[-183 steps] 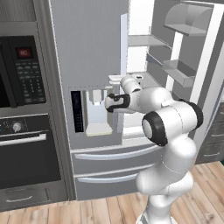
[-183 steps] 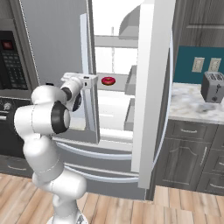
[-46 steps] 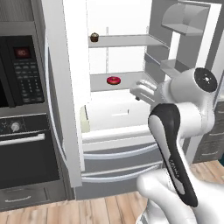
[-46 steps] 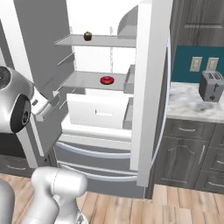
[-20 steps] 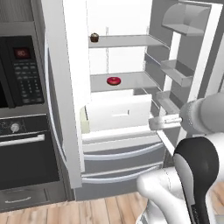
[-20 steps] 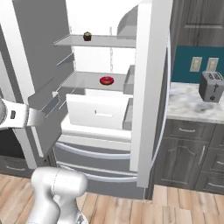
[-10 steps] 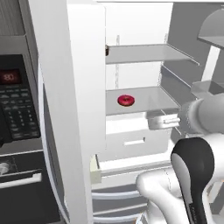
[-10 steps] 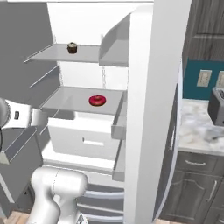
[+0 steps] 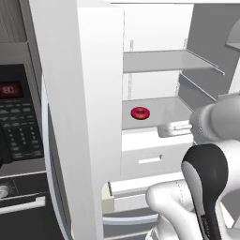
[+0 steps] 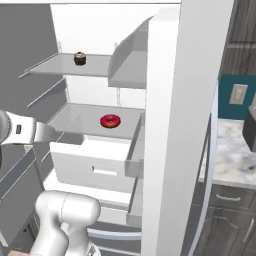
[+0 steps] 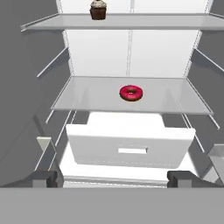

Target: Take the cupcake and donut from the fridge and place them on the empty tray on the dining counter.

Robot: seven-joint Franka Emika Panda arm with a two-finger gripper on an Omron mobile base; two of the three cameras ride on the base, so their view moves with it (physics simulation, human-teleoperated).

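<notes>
Now I face the open fridge (image 11: 39, 113), my pincer (image 11: 113, 178) spread wide and holding nothing, its two dark tips low at about seven and five o'clock in the hand view. Reading left to right there: the cupcake (image 11: 98, 9) sits on the top shelf at roughly eleven o'clock, and the donut (image 11: 131, 92) lies on the middle shelf near twelve o'clock, just above the white drawer (image 11: 131, 144). Both are well apart from my fingers. I judge this to be the approach step, with nothing picked yet. Next I would push forward over the drawer toward the donut, come down on it, and close on its ring without nudging it deeper along the shelf.
</notes>
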